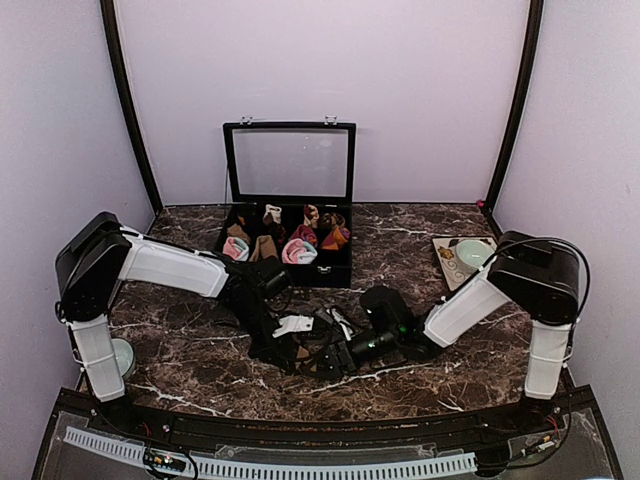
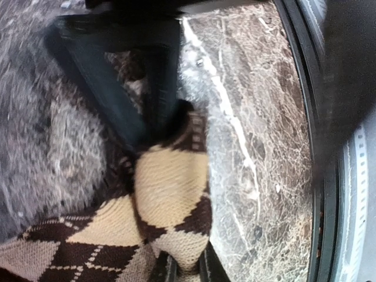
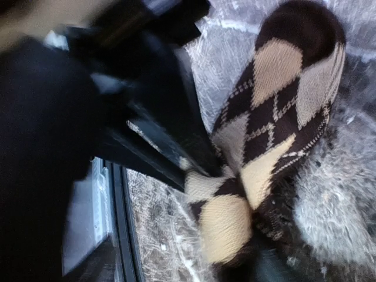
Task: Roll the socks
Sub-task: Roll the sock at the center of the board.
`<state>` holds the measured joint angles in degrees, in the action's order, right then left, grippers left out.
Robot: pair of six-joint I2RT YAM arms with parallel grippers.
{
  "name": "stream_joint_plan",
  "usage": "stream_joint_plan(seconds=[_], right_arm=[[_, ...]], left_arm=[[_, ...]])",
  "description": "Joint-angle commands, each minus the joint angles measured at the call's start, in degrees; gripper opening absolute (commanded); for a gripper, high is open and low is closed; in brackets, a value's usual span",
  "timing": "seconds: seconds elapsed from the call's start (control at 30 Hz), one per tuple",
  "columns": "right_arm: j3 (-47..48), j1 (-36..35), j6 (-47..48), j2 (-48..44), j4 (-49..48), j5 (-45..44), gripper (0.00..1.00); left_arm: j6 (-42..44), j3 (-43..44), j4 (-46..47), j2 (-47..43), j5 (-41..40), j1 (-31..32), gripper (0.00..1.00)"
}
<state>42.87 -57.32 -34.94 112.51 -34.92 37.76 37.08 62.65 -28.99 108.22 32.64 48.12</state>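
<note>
Near the table's (image 1: 450, 300) front, the left gripper (image 2: 185, 267) pinches the diamond sock (image 2: 170, 194); right gripper (image 1: 335, 357) meets it, grip unclear.

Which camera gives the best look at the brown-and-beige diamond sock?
The right wrist view: the brown-and-beige diamond sock fills much of the frame, with its rounded dark end and pattern clear. The left wrist view shows only one bunched stretch of it. The top view barely shows it at all.
</note>
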Motion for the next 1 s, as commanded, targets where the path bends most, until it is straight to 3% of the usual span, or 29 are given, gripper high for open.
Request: stream_joint_plan(seconds=[0.0, 0.3, 0.4, 0.5, 0.53, 0.7, 0.87, 0.97], right_arm=[[-8.33, 0.3, -0.27, -0.36, 12.15, -14.08, 0.99], [-20.1, -0.24, 3.64, -18.23, 8.38, -33.95, 0.99], [-29.61, -0.34, 2.7, -29.42, -5.96, -39.0, 0.99], [-39.49, 0.38, -4.49, -37.29, -21.81, -49.83, 0.99], [-40.39, 0.8, -0.57, -39.02, -24.25, -48.86, 0.99], [-37.69, 0.76, 10.51, -46.73, -17.82, -50.12, 0.99], [-38.19, 3.82, 0.35, -54.18, -12.63, -59.43, 1.0], [-39.55, 5.98, 7.39, -51.94, -18.11, -49.37, 0.95]], left_arm=[[0.76, -1.79, -4.1, 7.18, -12.45, -0.55, 0.0], [2.69, 2.68, -6.83, 7.7, -10.73, -1.64, 0.0], [3.64, 2.5, -7.4, 7.62, -9.91, -1.86, 0.0], [5.01, 2.04, -7.21, 7.57, -9.74, -1.98, 0.0], [5.72, 2.16, -7.16, 7.61, -9.73, -1.98, 0.0], [10.5, 4.88, -7.66, 7.86, -10.66, -1.39, 0.0], [15.43, 8.56, -8.53, 8.29, -12.18, 0.22, 0.0], [16.1, 10.58, -10.35, 9.27, -11.0, 0.31, 0.0]])
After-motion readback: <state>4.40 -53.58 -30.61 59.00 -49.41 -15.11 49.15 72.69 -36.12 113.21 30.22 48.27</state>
